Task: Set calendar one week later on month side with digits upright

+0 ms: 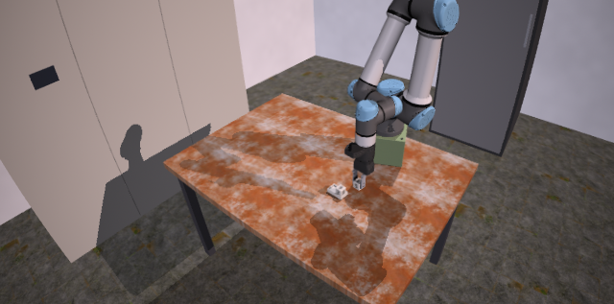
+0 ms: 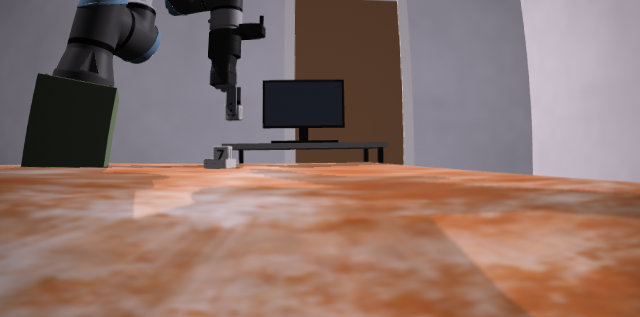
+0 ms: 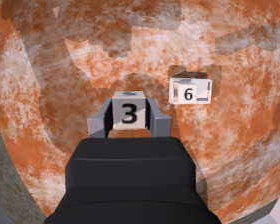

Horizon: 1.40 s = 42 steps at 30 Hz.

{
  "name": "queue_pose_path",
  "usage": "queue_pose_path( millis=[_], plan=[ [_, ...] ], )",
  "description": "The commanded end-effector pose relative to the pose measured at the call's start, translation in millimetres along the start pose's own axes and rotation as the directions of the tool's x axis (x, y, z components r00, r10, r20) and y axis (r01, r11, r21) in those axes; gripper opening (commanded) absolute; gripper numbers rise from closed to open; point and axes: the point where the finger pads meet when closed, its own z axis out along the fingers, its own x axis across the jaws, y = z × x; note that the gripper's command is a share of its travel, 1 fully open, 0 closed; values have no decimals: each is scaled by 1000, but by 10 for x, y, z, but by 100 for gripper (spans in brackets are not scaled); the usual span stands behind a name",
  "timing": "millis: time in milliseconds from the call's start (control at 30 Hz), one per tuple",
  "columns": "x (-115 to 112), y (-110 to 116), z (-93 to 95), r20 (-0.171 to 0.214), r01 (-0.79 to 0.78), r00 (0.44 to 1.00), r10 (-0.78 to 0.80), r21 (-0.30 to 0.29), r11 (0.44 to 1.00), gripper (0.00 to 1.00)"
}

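My gripper (image 1: 358, 184) (image 2: 233, 113) (image 3: 129, 107) is shut on a small grey date cube (image 1: 358, 182) (image 2: 234, 116) (image 3: 128, 113) and holds it in the air above the table (image 1: 288, 122) (image 2: 320, 237) (image 3: 91, 30). In the wrist view the held cube's face reads 3. The small light tray (image 1: 331, 193) (image 2: 212, 164) (image 3: 207, 90) lies flat on the table, a little to the side of and below the gripper. One other cube (image 1: 340, 188) (image 2: 221, 153) (image 3: 187, 94) stands in it, showing 6 on top and 7 on the side seen by the exterior view.
The arm's green pedestal (image 1: 390, 148) (image 2: 67, 122) stands on the table just behind the gripper. Beige cabinets (image 1: 96, 79) stand left of the table, a dark cabinet (image 1: 484, 50) behind it. A monitor on a low bench (image 2: 303, 104) is far off.
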Motion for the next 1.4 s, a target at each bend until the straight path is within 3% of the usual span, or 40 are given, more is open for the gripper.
queue_pose_path(
  millis=[0,767,1367],
  plan=[
    [-16,1,-2,0,20,1000,-20,1,1000,60],
    [-16,1,36,0,20,1000,-20,1,1000,60],
    [-15,1,337,0,20,1000,-20,1,1000,60]
  ],
)
